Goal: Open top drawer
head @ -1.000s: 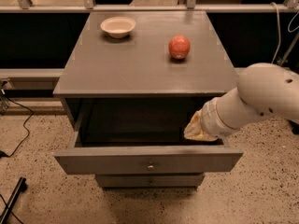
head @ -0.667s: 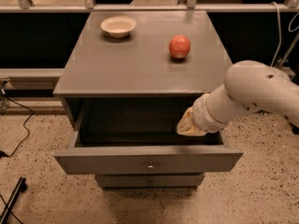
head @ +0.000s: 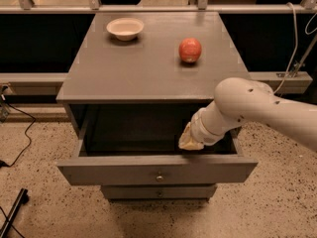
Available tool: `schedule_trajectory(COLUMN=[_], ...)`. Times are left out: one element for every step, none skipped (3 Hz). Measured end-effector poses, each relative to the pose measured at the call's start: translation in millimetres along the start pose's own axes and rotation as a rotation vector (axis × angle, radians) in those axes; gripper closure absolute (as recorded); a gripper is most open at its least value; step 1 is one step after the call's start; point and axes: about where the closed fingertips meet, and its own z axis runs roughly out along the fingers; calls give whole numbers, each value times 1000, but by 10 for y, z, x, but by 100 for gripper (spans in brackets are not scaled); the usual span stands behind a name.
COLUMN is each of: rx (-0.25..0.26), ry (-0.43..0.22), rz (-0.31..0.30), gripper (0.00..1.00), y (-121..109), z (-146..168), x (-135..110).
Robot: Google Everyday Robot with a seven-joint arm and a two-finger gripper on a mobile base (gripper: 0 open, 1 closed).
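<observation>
The top drawer of the grey cabinet stands pulled out toward me, its dark inside showing. A small brass knob sits at the centre of its front. My gripper hangs just above the drawer's front edge, right of centre, at the end of the white arm that comes in from the right. It reaches into the drawer's opening. A narrower grey drawer shows below, closed.
A white bowl and a red apple sit on the cabinet top. Cables lie on the speckled floor at the left. A pale rail runs behind the cabinet.
My gripper and arm have moved left along the open drawer's front edge. The drawer stays pulled out the same amount.
</observation>
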Motion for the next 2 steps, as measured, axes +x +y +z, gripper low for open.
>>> schedule_trajectory(rx=[-29, -61], ry=[17, 35], rz=[19, 12], gripper=[100, 100], y=[52, 140], z=[219, 403], x=[59, 93])
